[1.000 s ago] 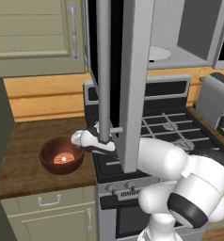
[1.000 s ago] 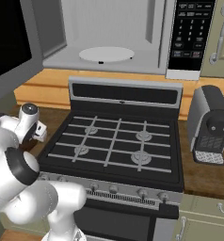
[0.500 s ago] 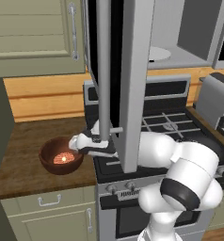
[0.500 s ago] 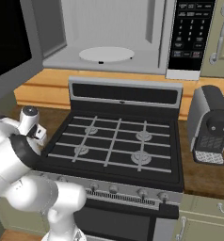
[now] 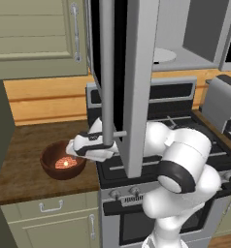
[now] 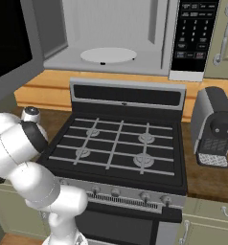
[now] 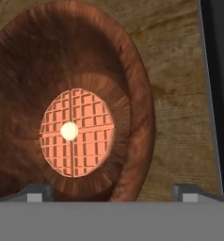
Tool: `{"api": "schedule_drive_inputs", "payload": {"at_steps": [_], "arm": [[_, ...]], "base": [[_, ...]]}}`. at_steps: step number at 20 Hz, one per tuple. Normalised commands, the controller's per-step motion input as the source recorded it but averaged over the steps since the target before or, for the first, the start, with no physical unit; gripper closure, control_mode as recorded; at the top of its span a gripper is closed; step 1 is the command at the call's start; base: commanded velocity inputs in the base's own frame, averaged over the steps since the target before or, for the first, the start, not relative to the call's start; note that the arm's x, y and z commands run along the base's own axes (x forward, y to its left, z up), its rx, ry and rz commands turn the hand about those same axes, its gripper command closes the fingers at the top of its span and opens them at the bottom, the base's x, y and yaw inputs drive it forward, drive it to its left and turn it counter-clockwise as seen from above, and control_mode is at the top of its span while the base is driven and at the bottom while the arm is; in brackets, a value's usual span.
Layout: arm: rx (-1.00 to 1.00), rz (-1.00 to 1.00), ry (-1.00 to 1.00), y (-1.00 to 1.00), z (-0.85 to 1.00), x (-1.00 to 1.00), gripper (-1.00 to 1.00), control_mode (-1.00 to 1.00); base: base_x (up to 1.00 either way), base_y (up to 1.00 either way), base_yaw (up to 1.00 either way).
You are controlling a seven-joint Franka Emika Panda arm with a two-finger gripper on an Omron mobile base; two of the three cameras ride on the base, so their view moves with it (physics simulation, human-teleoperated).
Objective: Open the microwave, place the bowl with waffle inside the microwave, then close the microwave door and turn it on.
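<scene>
Claw [image 5: 74,145] open wide, nothing held, hanging just above the right rim of the bowl [image 5: 62,160]. In the hand view the two fingertips [image 7: 37,192] sit far apart at the bottom edge, straddling the near side of the bowl [image 7: 71,103], not touching it as far as I can tell.

Bowl is dark reddish-brown and sits upright on the wooden tabletop [image 5: 20,164], just left of the stove [image 5: 175,140]. Waffle [image 7: 77,132] lies flat in the bottom, round, orange-pink grid with a pale dot in the middle.

Microwave [image 6: 111,38] hangs above the stove with its cavity exposed; white turntable [image 6: 108,55] visible on the cavity floor, dark keypad panel [image 6: 195,33] on the right side. Microwave door [image 5: 122,77] is swung fully out toward the camera in the left base view, its vertical bar handle [image 5: 107,72] in front of the arm's wrist.

Coffee machine [image 6: 215,127] stands on the tabletop right of the stove. Beige cabinet [image 5: 35,36] is on the wall left of the microwave.
</scene>
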Motion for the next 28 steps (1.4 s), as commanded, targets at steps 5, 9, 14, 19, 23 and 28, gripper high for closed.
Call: {"api": "schedule_drive_inputs", "payload": {"at_steps": [5, 9, 14, 19, 23, 28], "arm": [[0.0, 0.0, 0.07, 0.02, -0.23, 0.02, -1.0, -1.0], [0.0, 0.0, 0.0, 0.0, -0.28, 0.0, -1.0, -1.0], [0.0, 0.0, 0.0, 0.0, -0.02, 0.0, -1.0, -1.0], [0.0, 0.0, 0.0, 0.0, 0.0, 0.0, -1.0, -1.0], [0.0, 0.0, 0.0, 0.0, 0.0, 0.0, 1.0, -1.0], [0.0, 0.0, 0.0, 0.0, 0.0, 0.0, 1.0, -1.0]], "base": [[0.0, 0.0, 0.0], [0.0, 0.0, 0.0], [0.0, 0.0, 0.0], [0.0, 0.0, 0.0], [0.0, 0.0, 0.0], [0.0, 0.0, 0.0]]}}
